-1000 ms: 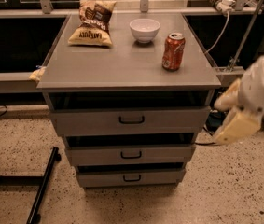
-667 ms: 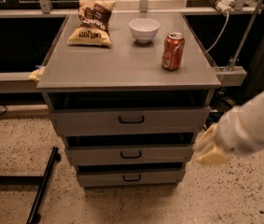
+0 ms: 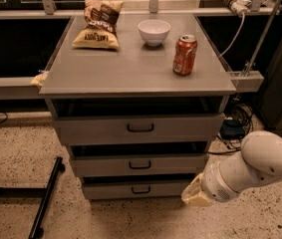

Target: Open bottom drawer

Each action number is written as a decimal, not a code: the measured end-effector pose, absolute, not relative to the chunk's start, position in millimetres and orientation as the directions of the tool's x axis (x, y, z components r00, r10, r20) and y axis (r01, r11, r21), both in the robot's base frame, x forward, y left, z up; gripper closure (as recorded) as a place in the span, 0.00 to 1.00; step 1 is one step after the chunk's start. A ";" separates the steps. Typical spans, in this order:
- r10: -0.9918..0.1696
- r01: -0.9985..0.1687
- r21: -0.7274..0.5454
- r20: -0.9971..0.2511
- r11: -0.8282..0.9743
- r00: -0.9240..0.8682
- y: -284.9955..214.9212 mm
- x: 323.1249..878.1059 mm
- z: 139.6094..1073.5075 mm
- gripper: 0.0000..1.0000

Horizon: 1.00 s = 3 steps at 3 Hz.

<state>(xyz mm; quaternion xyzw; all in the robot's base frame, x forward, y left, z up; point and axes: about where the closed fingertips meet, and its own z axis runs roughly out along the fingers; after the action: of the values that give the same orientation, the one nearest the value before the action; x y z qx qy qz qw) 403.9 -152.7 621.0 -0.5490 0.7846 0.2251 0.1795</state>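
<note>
A grey metal cabinet (image 3: 140,78) has three drawer fronts stacked below its top. The bottom drawer (image 3: 105,190) is the lowest and narrowest front, shut, with a small black bar handle (image 3: 140,189) at its centre. My gripper (image 3: 194,195) is at the end of the white arm (image 3: 260,163) that comes in from the right. It hangs low by the bottom drawer's right end, to the right of the handle and apart from it. Its tip looks cream-coloured.
On the cabinet top stand a chip bag (image 3: 98,25), a white bowl (image 3: 154,31) and a red soda can (image 3: 185,55). A black pole (image 3: 46,200) lies on the speckled floor at the left. Cables and a dark box (image 3: 234,127) sit at the right.
The arm has swung down and left, from beside the top drawer's right edge to the level of the bottom drawer. The drawers have not moved.
</note>
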 end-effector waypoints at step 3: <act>-0.812 -0.972 0.053 -0.541 0.227 -0.220 -161.9 453.6 523.8 1.00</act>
<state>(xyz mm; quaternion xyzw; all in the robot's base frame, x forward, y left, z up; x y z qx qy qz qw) 453.6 -161.9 523.8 -0.5900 0.7560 0.1954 0.2052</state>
